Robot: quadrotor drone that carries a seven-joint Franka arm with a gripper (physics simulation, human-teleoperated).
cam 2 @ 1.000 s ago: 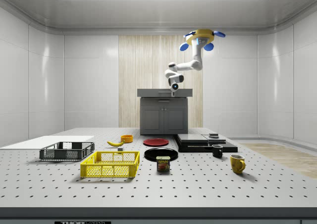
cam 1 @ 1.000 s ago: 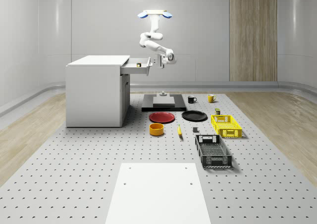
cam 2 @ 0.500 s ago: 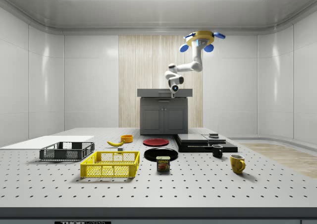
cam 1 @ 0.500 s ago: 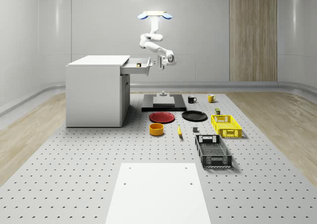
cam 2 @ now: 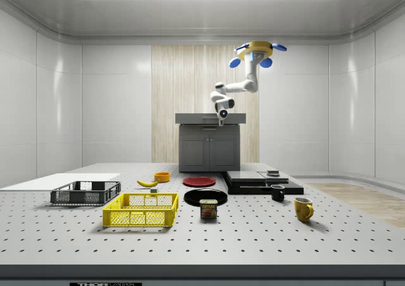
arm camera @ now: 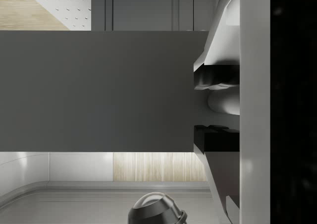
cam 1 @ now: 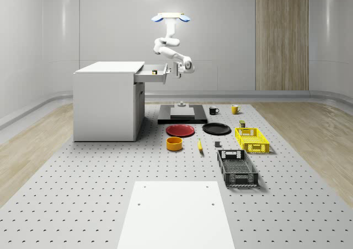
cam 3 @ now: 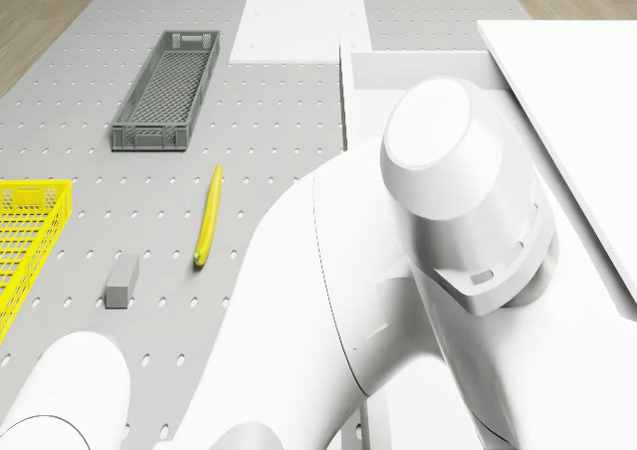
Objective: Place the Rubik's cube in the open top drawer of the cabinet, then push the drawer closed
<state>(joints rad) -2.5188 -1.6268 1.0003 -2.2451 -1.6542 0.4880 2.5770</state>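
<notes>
While the drone (cam 1: 171, 17) hovers in the air just beyond the cabinet's (cam 1: 107, 101) drawer side, its arm (cam 1: 168, 46) bends down and toward the cabinet, so that the pincer (cam 1: 177, 68) sits right at the front panel of the open top drawer (cam 1: 153, 72). Whether it touches that panel cannot be told from the whole-scene view. The wrist view shows the drawer's dark front (arm camera: 99, 90) close up with two fingertips (arm camera: 215, 137) a narrow gap apart and nothing between them. A small yellowish thing shows inside the drawer in the whole-scene view; it may be the cube (cam 1: 155, 70), but that is too small to be sure. The drawer stands pulled out from the cabinet. On the table (cam 1: 83, 183) in front of the cabinet lie a red plate (cam 1: 180, 130), a black plate (cam 1: 216, 129), an orange bowl (cam 1: 174, 144), a banana (cam 3: 207, 217), a yellow crate (cam 1: 251, 139) and a grey crate (cam 1: 237, 168).
</notes>
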